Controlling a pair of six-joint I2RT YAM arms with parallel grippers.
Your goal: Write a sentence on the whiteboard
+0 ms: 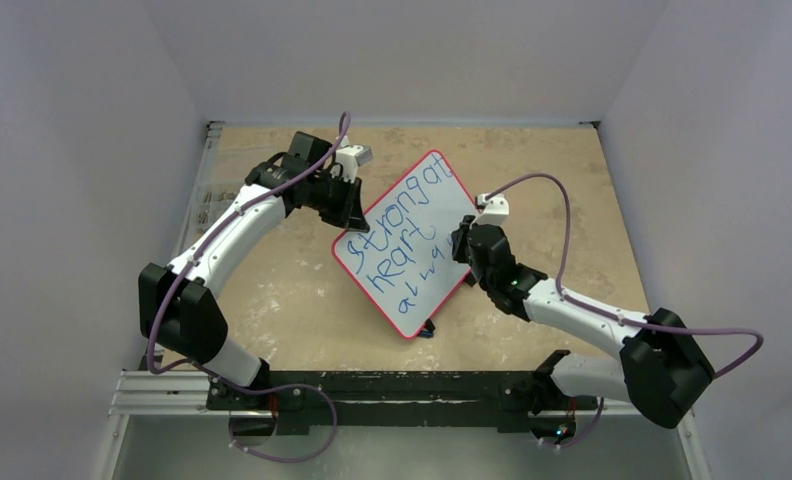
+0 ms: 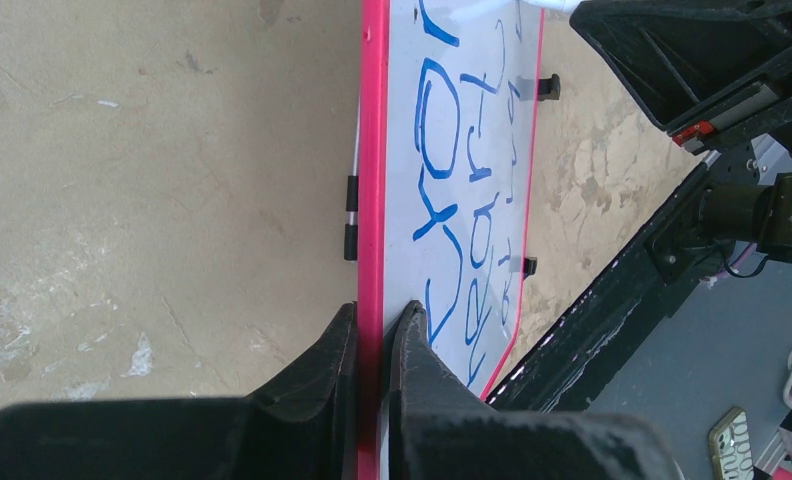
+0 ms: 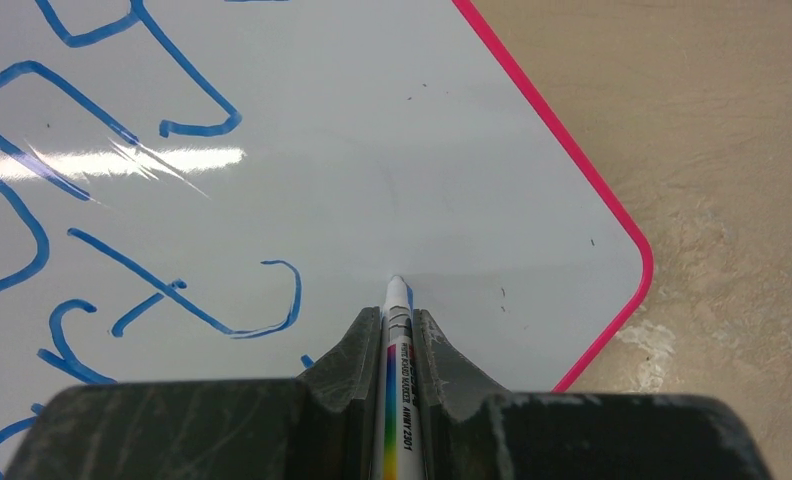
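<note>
Blue handwritten letters on the glossy white pink-framed whiteboard give you "strong at heart"; the smaller print on the white marker is too small to read.

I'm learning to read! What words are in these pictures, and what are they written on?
"strong at": whiteboard, top line, in blue.
"heart": second line.
"alwa", ending unclear: third line.
"2301": marker barrel; the smaller print there is too blurred to read.

Even, diffuse lighting, faint shadows; a bright glare streak crosses the glossy white, pink-framed whiteboard; overhead view soft.
</note>
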